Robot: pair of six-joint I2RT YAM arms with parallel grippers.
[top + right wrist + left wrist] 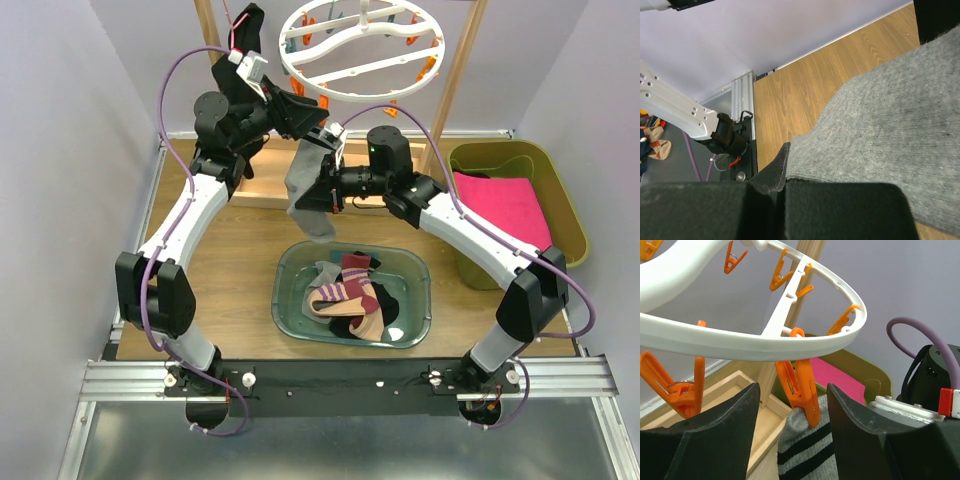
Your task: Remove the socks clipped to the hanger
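Grey sock (pixel 880 125) covers the right fingers (pixel 850 210), masking their tips.

left claw (pixel 792 390) raised, parted | right claw (pixel 322 185) clamped on grey sock (pixel 308 215)

sock (pixel 805 452) under hanger (pixel 765 342) — socks (pixel 350 300) in basin (pixel 279 300)

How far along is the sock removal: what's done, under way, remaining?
Done: several socks lie in the green basin. Under way: right claw shut on the grey sock, left claw open around the orange peg clipping it to the hanger. Remaining: release that peg; no other clipped sock shows.
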